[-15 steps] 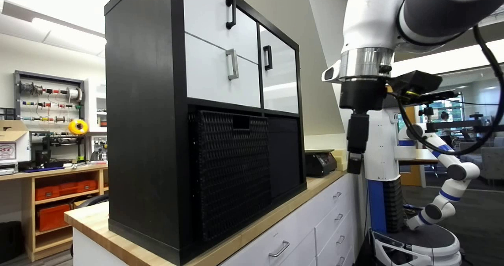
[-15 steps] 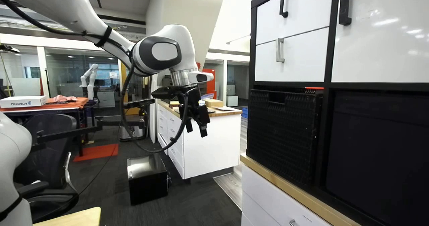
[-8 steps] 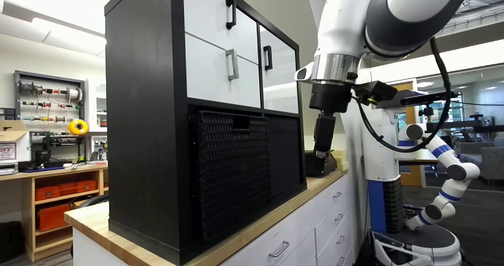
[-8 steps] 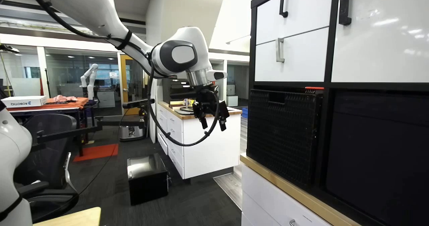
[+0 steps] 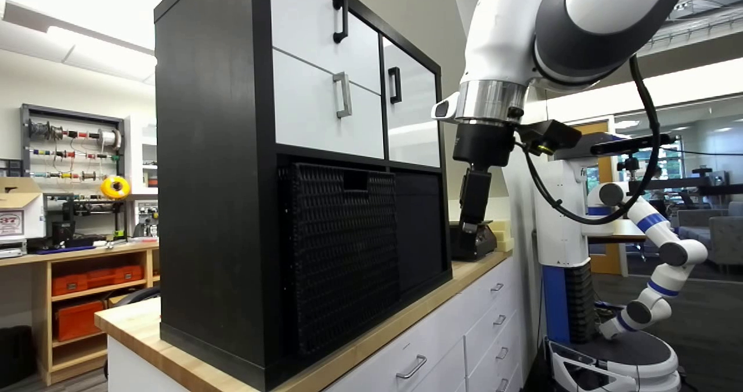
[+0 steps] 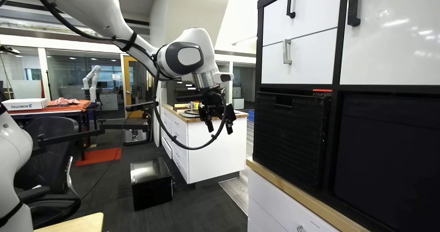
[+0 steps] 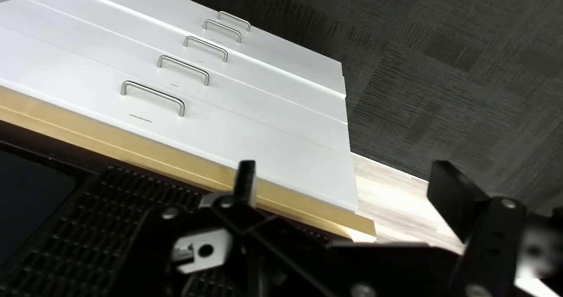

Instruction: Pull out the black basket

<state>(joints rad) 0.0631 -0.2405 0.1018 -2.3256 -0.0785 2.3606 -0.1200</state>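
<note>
The black basket (image 5: pixel 348 252) has woven sides and sits in the lower compartment of a black shelf unit. It also shows in an exterior view (image 6: pixel 288 139) and at the lower left of the wrist view (image 7: pixel 118 204). Its slot handle (image 6: pixel 284 100) is near the top of its front and is dark inside. My gripper (image 6: pixel 220 127) points down in front of the shelf unit, apart from the basket. Its fingers (image 7: pixel 345 169) are spread wide in the wrist view with nothing between them. In an exterior view the gripper (image 5: pixel 469 235) is seen edge-on, right of the shelf unit.
The shelf unit (image 5: pixel 209 177) stands on a wooden countertop (image 5: pixel 406 315) over white drawers with metal handles (image 5: pixel 412 367). White drawer fronts (image 5: pixel 325 61) with protruding handles are above the basket. A black device (image 5: pixel 484 241) sits beside the shelf. A black box (image 6: pixel 151 184) is on the floor.
The arm and open gripper moved toward the shelf unit between one and half a second ago, turning a little. Since then they have barely moved. The basket has not moved.
</note>
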